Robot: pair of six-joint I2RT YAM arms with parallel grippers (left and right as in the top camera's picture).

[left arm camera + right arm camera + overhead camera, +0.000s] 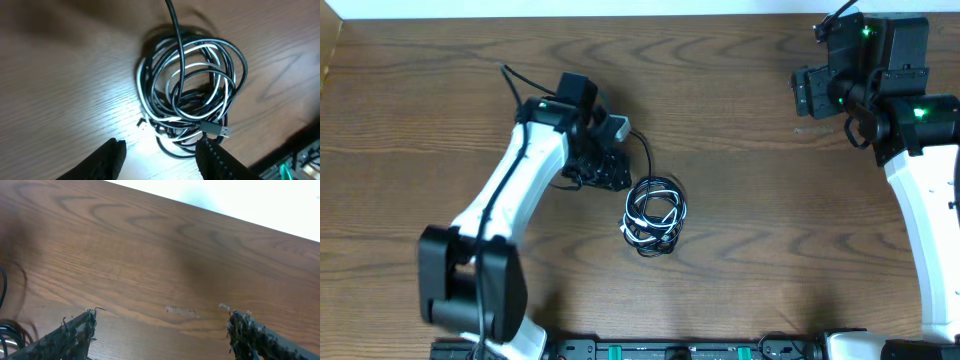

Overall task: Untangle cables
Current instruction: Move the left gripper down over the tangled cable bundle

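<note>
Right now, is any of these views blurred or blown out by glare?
Left wrist view: bright glare on the table beside the cables, left side soft. Right wrist view: washed-out white beyond the table's far edge, left corner blurred. Overhead view: even light, cables crisp.

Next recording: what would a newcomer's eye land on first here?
A tangled coil of black and white cables lies in the middle of the wooden table. The left gripper hovers right beside it, jaws apart, while the right gripper hangs open over bare wood at the far right corner.
</note>
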